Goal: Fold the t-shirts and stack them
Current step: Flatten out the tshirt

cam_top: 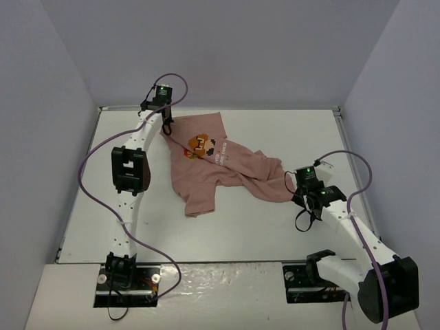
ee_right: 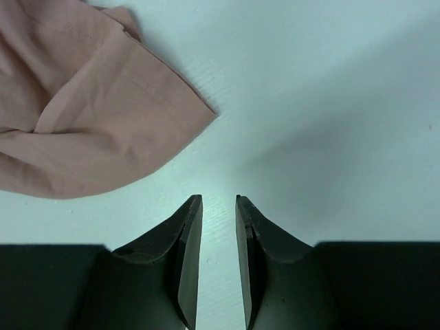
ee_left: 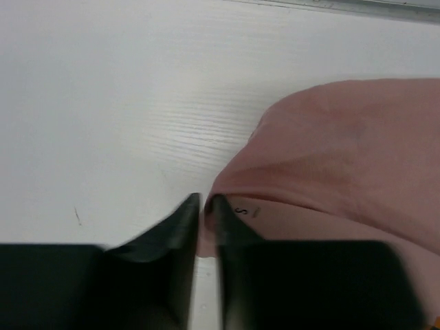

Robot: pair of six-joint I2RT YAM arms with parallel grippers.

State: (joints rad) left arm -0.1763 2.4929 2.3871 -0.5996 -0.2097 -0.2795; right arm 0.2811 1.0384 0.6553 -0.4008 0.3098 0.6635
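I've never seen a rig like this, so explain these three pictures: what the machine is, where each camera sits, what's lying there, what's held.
Two robot arms, the left arm and the right arm, are bolted at the near edge of a white table. Each ends in a two-finger gripper. The wide picture looks down from above and behind them. The other two come from wrist cameras, hence the dark fingers at the bottom. One crumpled pink t-shirt lies on the table. The left gripper is shut at the shirt's edge, with no cloth visible between its fingers. The right gripper is slightly open over bare table. Nothing appears held.
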